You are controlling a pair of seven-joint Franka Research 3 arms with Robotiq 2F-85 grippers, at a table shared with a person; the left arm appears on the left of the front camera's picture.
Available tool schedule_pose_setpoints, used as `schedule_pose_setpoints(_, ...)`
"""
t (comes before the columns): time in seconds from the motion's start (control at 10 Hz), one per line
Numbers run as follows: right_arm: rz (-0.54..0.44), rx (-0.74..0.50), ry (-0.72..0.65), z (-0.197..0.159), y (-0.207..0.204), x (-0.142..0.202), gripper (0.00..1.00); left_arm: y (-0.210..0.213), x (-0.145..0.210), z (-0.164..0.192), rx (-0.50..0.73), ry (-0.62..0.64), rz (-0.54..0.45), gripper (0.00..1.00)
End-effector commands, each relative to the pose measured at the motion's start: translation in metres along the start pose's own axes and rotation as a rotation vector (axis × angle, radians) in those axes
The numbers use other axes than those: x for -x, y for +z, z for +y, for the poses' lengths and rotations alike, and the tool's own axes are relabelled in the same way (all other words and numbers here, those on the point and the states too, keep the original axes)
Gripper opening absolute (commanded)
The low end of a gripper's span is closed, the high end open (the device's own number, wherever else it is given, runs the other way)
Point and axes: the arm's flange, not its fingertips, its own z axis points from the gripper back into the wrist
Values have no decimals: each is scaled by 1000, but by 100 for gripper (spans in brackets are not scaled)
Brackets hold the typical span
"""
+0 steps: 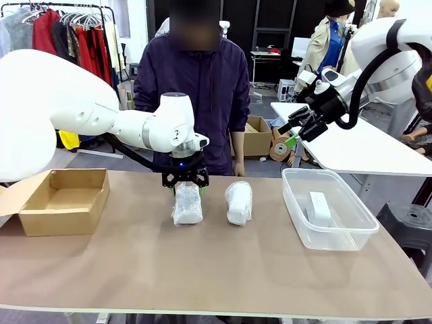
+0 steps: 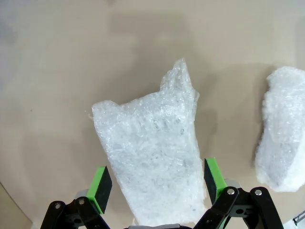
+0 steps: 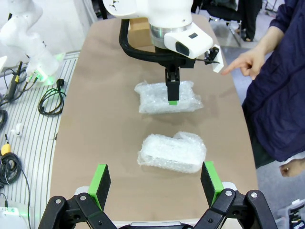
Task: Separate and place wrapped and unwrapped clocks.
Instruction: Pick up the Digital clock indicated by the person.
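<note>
Left gripper point(image 2: 157, 183) spread wide, empty — wrapped clock point(image 2: 152, 152) lies directly between its pads, long axis crosswise to the closing line. Right gripper point(image 1: 290, 135) well apart, also wide.

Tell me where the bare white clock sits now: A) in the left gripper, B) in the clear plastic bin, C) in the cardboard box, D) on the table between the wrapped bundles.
B: the bare white clock lies inside the clear plastic bin, on the robot's right.

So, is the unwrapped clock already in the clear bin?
Yes, the unwrapped clock lies inside the clear bin, as the front view shows.
</note>
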Motion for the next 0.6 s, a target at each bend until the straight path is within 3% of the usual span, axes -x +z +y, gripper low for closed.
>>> schedule_pose_setpoints(0.0, 5, 2, 3, 2, 1, -2, 100, -10, 3, 2, -22, 12, -1, 100)
schedule_pose_setpoints(0.5, 5, 2, 3, 2, 1, -2, 100, -30, 1, 0, -28, 17, 13, 100)
